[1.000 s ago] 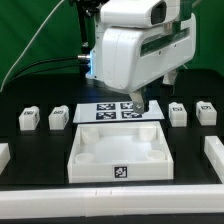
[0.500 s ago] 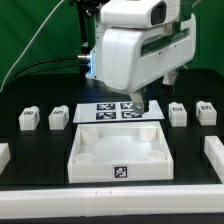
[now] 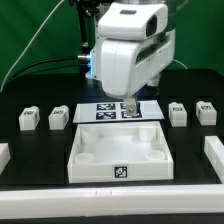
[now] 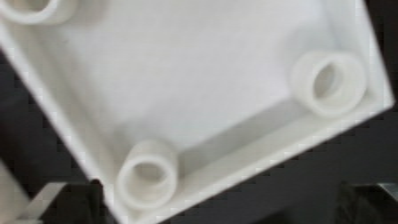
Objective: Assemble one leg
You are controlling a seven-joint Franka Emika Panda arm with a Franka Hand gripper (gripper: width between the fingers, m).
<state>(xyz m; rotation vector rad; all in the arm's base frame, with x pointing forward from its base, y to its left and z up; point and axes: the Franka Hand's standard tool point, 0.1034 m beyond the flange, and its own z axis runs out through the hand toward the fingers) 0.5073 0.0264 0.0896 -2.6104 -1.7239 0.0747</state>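
Four small white tagged legs (image 3: 59,118), loose

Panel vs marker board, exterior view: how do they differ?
The panel has a raised rim and depth; the marker board is a thin flat sheet. The panel shows one tag, on its front wall; the marker board carries several on top. The panel sits nearer the camera in full view; the marker board lies behind it, partly hidden by the gripper. Both are white and rest on the black table.
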